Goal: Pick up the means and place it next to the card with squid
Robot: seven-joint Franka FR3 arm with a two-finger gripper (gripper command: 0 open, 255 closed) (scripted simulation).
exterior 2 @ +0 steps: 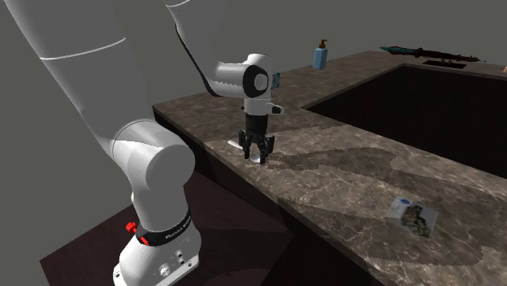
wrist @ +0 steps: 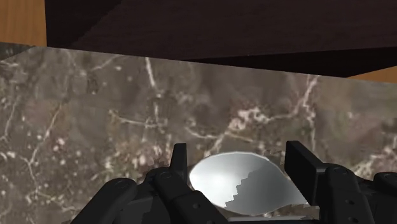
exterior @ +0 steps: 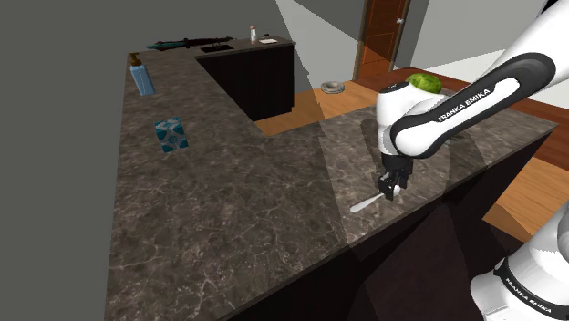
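Grasping stage: black two-finger gripper (wrist: 239, 156) sits open astride the shiny silver spoon (wrist: 238, 184), probably not pinching yet. Next: squeeze, lift, head for the white picture card (exterior 2: 413, 215).

Shoulder view high over the counter (exterior: 228, 210), second exterior view side-on — same counter, wrist view close above

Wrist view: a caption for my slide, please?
Open gripper straddles the bowl of a silvery spoon lying on the dark marbled counter.
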